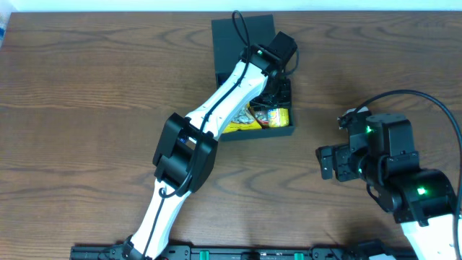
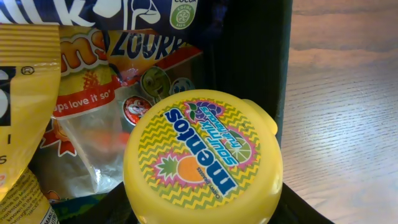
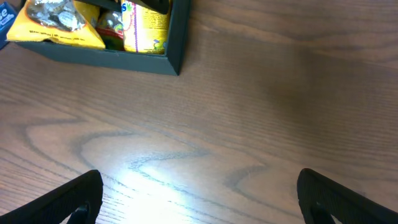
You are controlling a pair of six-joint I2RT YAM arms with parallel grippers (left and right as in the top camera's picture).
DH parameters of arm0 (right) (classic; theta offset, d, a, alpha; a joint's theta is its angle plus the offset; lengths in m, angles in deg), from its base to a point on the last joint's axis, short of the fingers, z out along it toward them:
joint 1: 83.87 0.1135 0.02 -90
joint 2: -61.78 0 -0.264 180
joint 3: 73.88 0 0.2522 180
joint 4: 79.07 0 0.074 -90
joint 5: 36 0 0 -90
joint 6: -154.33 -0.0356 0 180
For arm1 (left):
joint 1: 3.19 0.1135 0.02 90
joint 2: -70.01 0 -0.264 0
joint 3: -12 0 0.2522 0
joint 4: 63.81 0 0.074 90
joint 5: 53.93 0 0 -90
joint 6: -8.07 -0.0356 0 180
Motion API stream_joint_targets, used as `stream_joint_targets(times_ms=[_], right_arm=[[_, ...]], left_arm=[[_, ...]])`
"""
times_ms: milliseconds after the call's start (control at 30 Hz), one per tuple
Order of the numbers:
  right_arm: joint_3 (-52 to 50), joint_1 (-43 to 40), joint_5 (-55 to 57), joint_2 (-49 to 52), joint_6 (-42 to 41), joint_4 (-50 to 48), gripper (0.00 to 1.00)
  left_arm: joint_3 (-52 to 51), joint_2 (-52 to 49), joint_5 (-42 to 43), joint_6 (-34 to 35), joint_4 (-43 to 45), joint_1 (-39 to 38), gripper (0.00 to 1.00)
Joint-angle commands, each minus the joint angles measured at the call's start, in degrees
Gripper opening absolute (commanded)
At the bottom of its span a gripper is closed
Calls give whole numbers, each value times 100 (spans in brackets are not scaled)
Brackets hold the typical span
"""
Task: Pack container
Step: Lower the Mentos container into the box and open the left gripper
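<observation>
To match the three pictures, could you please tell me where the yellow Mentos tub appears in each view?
Overhead: the Mentos tub sits just inside the container's lower right corner, near the picture's centre.
Left wrist: its lid fills the lower centre.
Right wrist: top left, its yellow side shows inside the box corner.
Shared landmark: the container's dark wall beside the tub.
</observation>
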State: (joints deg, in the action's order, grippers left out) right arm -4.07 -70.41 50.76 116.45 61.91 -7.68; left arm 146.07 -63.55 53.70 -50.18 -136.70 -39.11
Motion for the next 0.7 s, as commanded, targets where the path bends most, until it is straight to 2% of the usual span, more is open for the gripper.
stream_joint_targets(times_ms=[0, 67, 267, 333, 400, 500, 667], right_arm=[[7, -42, -42, -39, -74, 0, 99], [7, -42, -42, -39, -74, 0, 99], [7, -42, -39, -39, -74, 0, 99], [7, -42, -42, -39, -74, 0, 99], [7, -42, -42, -39, -74, 0, 99], [7, -42, -42, -39, -74, 0, 99], [7, -42, -42, -39, -74, 0, 99]], left_arm=[[153, -28, -4, 61, -76, -22, 34], [153, -26, -4, 59, -85, -22, 34], [175, -15, -9, 59, -85, -20, 47], [179, -4, -26, 59, -83, -22, 56], [181, 9, -31, 55, -81, -20, 75], [186, 31, -109, 44, -85, -11, 92], [295, 61, -177, 42, -116, -11, 93]])
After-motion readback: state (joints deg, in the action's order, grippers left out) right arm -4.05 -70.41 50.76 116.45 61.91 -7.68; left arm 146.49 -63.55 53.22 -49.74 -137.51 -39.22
